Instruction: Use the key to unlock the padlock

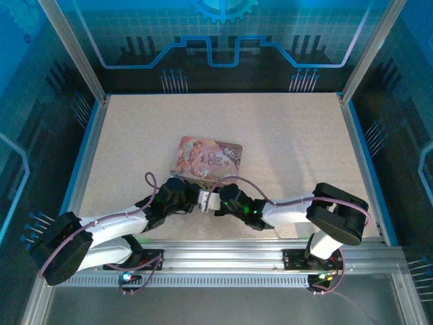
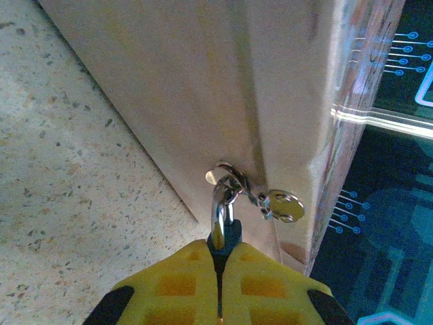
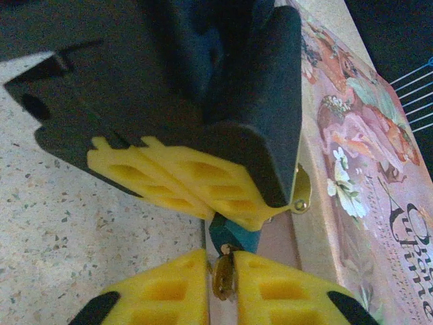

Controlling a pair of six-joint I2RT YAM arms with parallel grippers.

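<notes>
Closest to the near edge, the left arm [image 1: 101,233] and the right arm [image 1: 298,213] reach in over the speckled table [image 1: 291,149]. Their tips meet in the middle, just in front of the tin [image 1: 208,157].

The left gripper [image 2: 220,261] has its yellow fingers shut tight on the padlock [image 2: 224,233]. Only a bit of the dark blue-green body pokes out between them. The right gripper [image 3: 222,267] comes at the padlock from the other side. Its yellow fingers are pressed close together on a thin little metal piece that looks like the key [image 3: 223,277]. The key's top sits right under the padlock's body. In the right wrist view, the big dark left gripper lies across the picture and hides a lot of what is behind it.

A bit farther on, the shiny shackle [image 2: 218,206] hooks through a small metal loop [image 2: 226,179] on the side of the tin. A small round shiny piece [image 2: 284,205] hangs just beside it against the tin's wall. I cannot tell what it is. That pale wall stands right behind the padlock, like a fence.

The tin lies flat with its pink picture lid facing up. Behind it the table runs on to the far wall.
</notes>
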